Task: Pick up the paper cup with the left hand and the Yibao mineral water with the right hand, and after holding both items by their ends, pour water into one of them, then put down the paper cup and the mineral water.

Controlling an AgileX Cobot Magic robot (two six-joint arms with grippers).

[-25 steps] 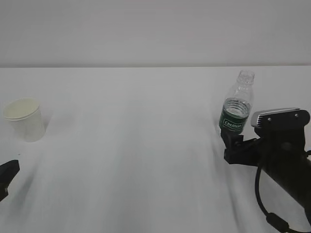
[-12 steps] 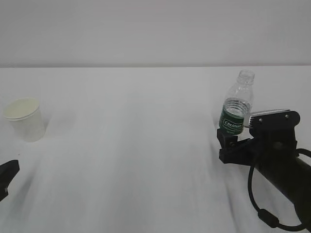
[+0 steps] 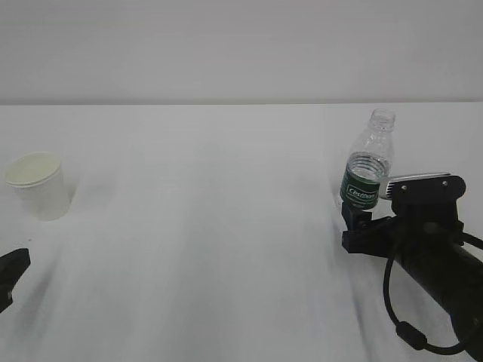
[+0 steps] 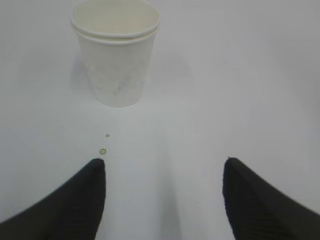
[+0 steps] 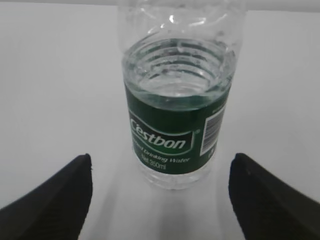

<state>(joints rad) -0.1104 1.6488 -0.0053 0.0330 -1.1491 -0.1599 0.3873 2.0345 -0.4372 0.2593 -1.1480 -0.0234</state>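
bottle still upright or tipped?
Upright. The Yibao mineral water stands on the table, neck up, uncapped, between the open right hand fingers, not gripped.

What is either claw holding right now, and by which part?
Nothing. The left claw is open short of the paper cup; the right claw is open, not touching the Yibao mineral water.

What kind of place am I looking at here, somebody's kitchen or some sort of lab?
Most likely a robot test bench, not a kitchen: a bare white table against a blank wall, holding only a paper cup and an uncapped water bottle, with two black robot grippers, left and right, open toward them.
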